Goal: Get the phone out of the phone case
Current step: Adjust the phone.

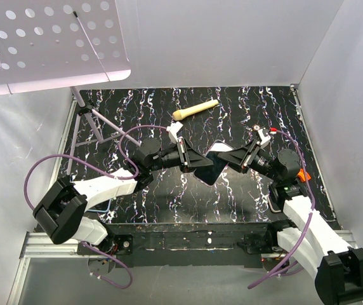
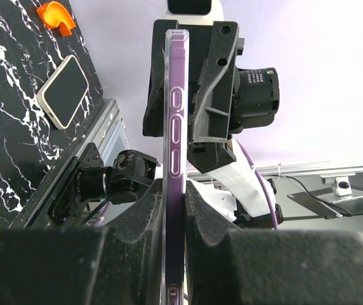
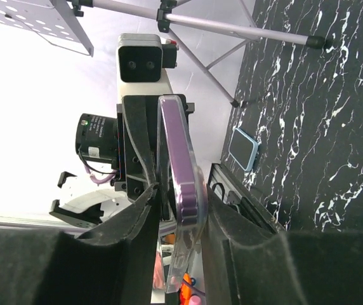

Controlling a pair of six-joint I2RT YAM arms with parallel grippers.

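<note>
The phone case point(image 2: 174, 108), with the phone point(image 1: 211, 168) inside it, is held flat above the worktop point(image 1: 169, 190), between the two arms. The left tool point(image 2: 175, 213) is pressed together on one end, and the right tool point(image 3: 180, 203) is closing on the opposite end. Only the left grip looks set. Next, I judge, one tool must peel the case's lip back while the other holds firm.

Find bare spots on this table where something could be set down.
Free: the near strip of table between the phone case and the front rail; the far right corner between the wooden stick and side wall. Crowded: the centre, where left pincer grips the case and right pincer is closing on it; the far left, around the stand legs.
</note>
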